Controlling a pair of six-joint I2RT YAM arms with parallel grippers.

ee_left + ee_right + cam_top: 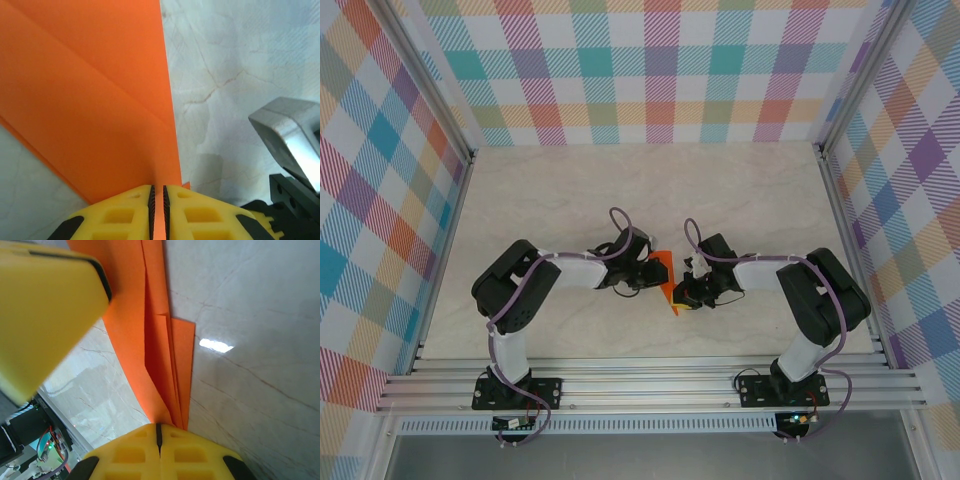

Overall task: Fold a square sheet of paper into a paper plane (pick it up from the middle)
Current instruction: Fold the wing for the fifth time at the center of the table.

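Observation:
The orange sheet of paper is folded into long narrow layers and lies between my two grippers on the table's middle. My left gripper is slightly open over one edge of it, and a thin orange strip runs down between the black pads. From there a broad creased panel of the paper spreads up and to the left. My right gripper is shut at the narrow end, where several stacked folds of the paper run into its yellow fingertips. In the top view the left gripper and right gripper nearly touch.
The marble-patterned table is bare behind the arms and ringed by checked walls. A grey and black part of the right arm sits close on the right. The left gripper's yellow finger looms at the upper left.

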